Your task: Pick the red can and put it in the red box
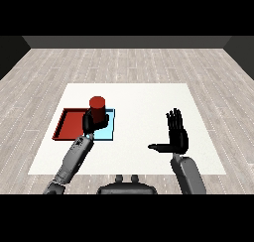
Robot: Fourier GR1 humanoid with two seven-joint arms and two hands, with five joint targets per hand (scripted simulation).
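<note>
Holding: left hand (89, 122) is curled round the red can (97, 107), can upright and lifted above the trays
Can position: it sits in line with the seam where the red tray (63, 124) meets the light blue tray (108, 132) (can't tell from this one view which tray lies directly under it)
Risk 1: letting go here could land the can in the blue tray or on the shared wall, since it hangs so close to the boundary; judgement only
Risk 2: a can coming down on the wall between trays would likely tip and roll (tall, narrow shape)
Risk 3: the grip is on the lower part of the can, top standing clear above the fingers, so a quick sideways move might let it lean in the hand
Fix, as I read it: shift further over the red tray's floor, towards the view's left, before lowering
Left arm pose: forearm comes in from the lower left corner, angled up and inward, hand over the near edge of the trays
Right hand (176, 134): fingers straight and pointing up, thumb stuck out to the side, holding nothing
Right arm pose: forearm raised from the lower right, hand well apart from both trays
Table (144, 102): white, nothing else on it besides the trays
</note>
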